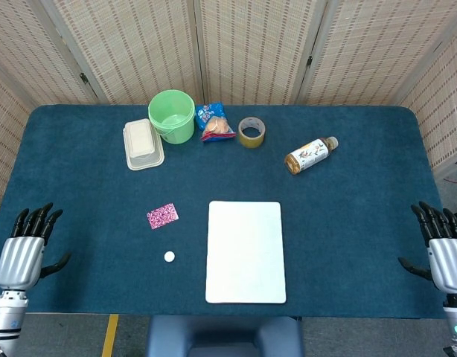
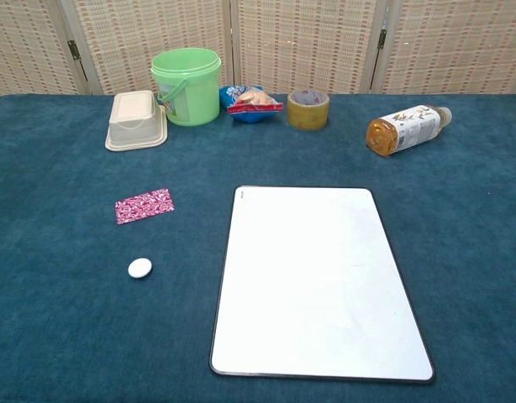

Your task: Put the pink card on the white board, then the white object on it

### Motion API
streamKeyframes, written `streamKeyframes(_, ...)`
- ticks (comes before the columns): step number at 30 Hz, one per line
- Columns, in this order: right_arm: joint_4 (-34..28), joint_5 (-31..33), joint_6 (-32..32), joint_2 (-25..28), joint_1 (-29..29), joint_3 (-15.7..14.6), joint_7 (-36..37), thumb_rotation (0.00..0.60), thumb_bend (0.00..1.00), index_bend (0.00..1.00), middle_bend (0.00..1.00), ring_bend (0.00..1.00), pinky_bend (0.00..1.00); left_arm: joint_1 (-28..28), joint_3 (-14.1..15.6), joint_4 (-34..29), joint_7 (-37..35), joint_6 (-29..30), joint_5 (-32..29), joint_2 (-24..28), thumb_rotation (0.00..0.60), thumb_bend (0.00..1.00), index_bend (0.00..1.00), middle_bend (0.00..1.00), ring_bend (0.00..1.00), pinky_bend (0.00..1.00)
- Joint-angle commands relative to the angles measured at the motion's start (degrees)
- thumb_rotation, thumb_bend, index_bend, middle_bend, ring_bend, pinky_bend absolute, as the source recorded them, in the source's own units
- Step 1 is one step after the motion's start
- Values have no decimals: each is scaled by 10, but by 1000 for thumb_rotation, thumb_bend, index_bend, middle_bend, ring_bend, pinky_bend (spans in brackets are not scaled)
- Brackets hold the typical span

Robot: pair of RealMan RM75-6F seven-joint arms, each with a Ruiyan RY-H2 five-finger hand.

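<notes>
pink card (image 1: 162, 216) left of white board (image 1: 245, 251), both hands at table edges

The whole counter (image 1: 347, 223) is seen from high above in the head view, while from the chest view, lower and nearer, it is faced toward the back screens, the white board (image 1: 245, 251) being shared.
</notes>
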Motion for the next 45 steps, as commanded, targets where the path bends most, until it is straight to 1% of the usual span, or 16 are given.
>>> streamKeyframes(1, -1, 0, 1, 1, 0, 0, 0, 600, 152, 37, 83, 89, 29, -15, -8, -2, -4, -13, 7, 1, 600, 297, 160, 98, 123, 0)
streamKeyframes(7, -5, -5, 8, 3, -3, -1, -2, 600, 153, 37, 83, 88, 29, -68, -29, -3, -16, -75, -1, -4, 600, 299, 177, 110, 132, 2)
streamKeyframes(12, -5, -9, 13, 3, -4, -1, -1, 600, 153, 37, 83, 81, 29, -125, -56, 10, -33, -153, -43, -21, 600, 299, 202, 112, 132, 1)
streamKeyframes(17, -6, -11, 18, 4, -8, -2, -1, 600, 153, 37, 83, 74, 29, -170, -66, 25, 6, -209, -83, -40, 600, 300, 211, 113, 131, 0)
streamKeyframes(22, -9, -12, 20, 5, -9, -3, -3, 600, 153, 37, 83, 70, 29, -211, -72, 44, 49, -252, -137, -75, 600, 299, 219, 114, 123, 0)
streamKeyframes(24, -9, -12, 21, 5, -10, -3, -3, 600, 153, 37, 83, 69, 29, -227, -71, 58, 78, -265, -160, -91, 600, 299, 221, 114, 119, 0)
streamKeyframes(27, -10, -12, 22, 6, -10, -2, -3, 600, 153, 37, 82, 68, 29, -248, -71, 73, 114, -277, -196, -116, 600, 299, 221, 114, 111, 0)
streamKeyframes(33, -11, -11, 23, 8, -12, -2, -2, 600, 153, 37, 78, 68, 29, -279, -66, 83, 162, -294, -266, -146, 600, 298, 222, 114, 105, 0)
streamKeyframes(37, -10, -10, 20, 8, -11, -2, 0, 600, 153, 37, 78, 66, 29, -295, -60, 96, 188, -289, -293, -168, 600, 298, 222, 114, 102, 0)
streamKeyframes(45, -8, -7, 17, 8, -11, -2, 4, 600, 152, 37, 78, 68, 29, -318, -50, 126, 215, -281, -329, -204, 600, 311, 242, 114, 102, 0)
